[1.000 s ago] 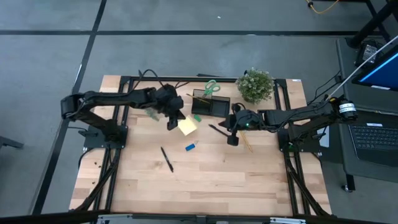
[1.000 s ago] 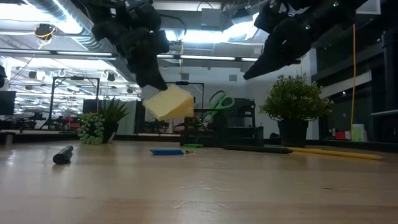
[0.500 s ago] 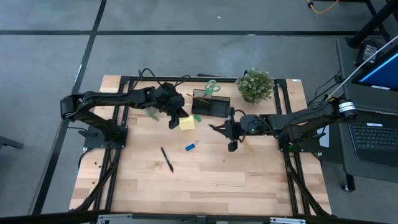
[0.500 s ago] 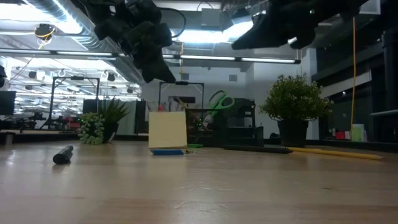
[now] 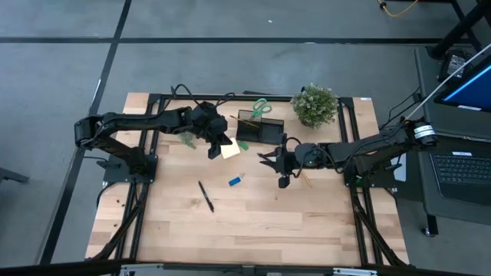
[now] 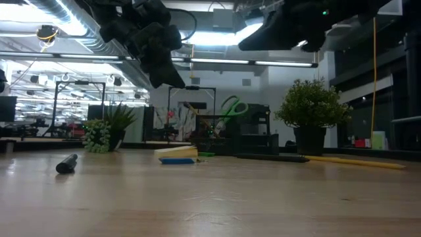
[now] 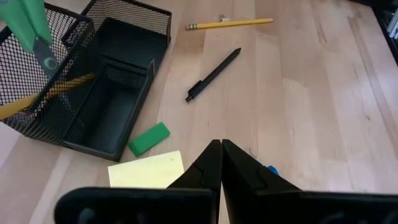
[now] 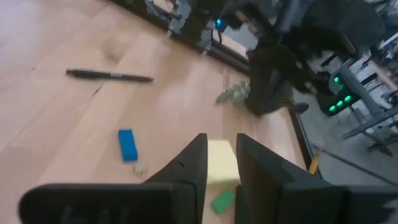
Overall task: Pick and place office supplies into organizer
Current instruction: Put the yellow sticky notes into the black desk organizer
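Observation:
The yellow sticky-note pad (image 5: pixel 230 152) lies flat on the table just before the black mesh organizer (image 5: pixel 259 131), which holds green-handled scissors (image 7: pixel 31 28). A green eraser (image 7: pixel 149 138) lies between pad and organizer. My left gripper (image 7: pixel 221 163) hangs shut above the pad's near edge, touching nothing. My right gripper (image 8: pixel 221 160) hovers open to the pad's right, pointing at it, over a black pen (image 7: pixel 213 74). A blue eraser (image 5: pixel 235 181), a second pen (image 5: pixel 205 195) and a pencil (image 7: pixel 229 24) lie loose on the wood.
A potted green plant (image 5: pixel 314 103) stands at the far right beside the organizer, and a small one (image 5: pixel 186 139) sits under the left arm. The near half of the wooden table (image 5: pixel 253 230) holds only the second pen.
The yellow pad, a second ago up at my left gripper's fingers, has dropped to the table, stood on its edge for a moment and then tipped flat. My right gripper has swung a little toward the table's left, rolled and tipped up nearer to level.

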